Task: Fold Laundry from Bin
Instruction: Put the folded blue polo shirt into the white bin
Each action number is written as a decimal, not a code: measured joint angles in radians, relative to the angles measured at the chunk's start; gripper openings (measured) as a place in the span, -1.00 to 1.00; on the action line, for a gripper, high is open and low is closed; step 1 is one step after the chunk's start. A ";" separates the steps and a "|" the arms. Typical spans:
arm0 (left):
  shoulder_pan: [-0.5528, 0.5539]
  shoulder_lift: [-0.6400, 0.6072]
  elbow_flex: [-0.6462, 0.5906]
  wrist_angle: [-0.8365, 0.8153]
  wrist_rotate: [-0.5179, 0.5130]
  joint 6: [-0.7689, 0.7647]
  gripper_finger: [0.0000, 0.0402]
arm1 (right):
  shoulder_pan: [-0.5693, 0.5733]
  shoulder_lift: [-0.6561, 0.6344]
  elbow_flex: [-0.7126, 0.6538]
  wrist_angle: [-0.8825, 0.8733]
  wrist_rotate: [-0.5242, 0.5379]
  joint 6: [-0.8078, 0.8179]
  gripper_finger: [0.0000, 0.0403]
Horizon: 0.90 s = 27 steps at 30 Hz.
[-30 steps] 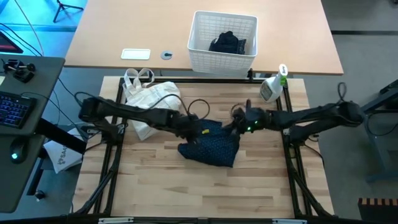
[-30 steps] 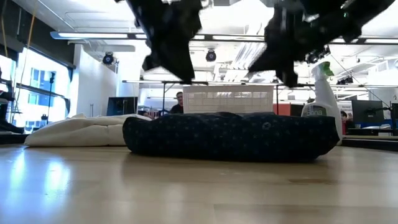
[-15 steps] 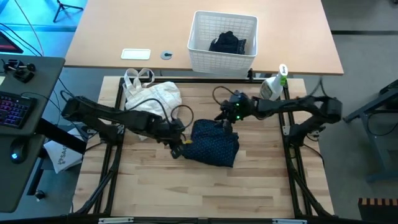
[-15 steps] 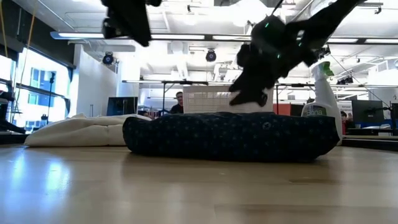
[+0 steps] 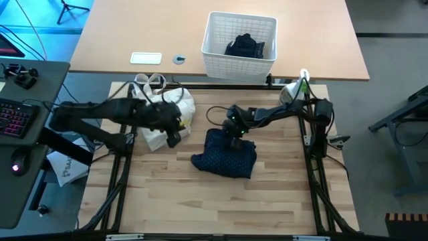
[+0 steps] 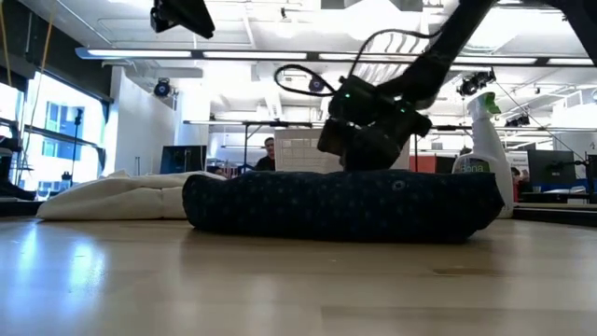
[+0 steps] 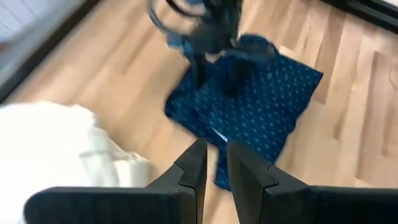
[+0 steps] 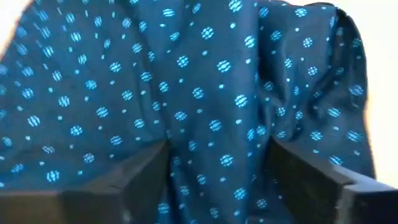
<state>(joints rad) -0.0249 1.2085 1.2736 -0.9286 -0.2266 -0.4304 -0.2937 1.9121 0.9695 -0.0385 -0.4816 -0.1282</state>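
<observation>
Two changes are seen since a second ago: the left gripper [image 5: 175, 136], fingers nearly closed on nothing, has been withdrawn over the bag [image 5: 160, 107], and the right gripper [image 5: 234, 131], spread wide, has been lowered onto the shirt's [image 5: 226, 154] far edge. Another grip seems about to be made. Mid-table, the shirt lies bunched and rumpled; one dark piece [image 5: 244, 46] is left in the bin [image 5: 219, 63].

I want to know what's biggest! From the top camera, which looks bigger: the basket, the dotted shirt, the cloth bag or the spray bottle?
1. Basket
2. Dotted shirt and cloth bag: look alike, unsure
3. Spray bottle, smallest
</observation>
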 joint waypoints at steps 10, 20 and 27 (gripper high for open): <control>0.150 -0.127 0.000 0.000 -0.003 0.218 -0.76 | 0.038 0.027 0.092 -0.146 0.006 0.258 -0.91; 0.203 -0.264 0.000 0.007 -0.002 0.248 -0.76 | -0.061 -0.136 0.297 -0.154 -0.275 0.518 -0.96; 0.203 -0.308 0.000 0.016 -0.028 0.210 -0.76 | -0.208 -0.220 0.532 -0.154 -0.292 0.566 -0.97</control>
<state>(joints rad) 0.1783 0.9002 1.2736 -0.9123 -0.2543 -0.2203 -0.5016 1.6921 1.5013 -0.1924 -0.7733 0.4377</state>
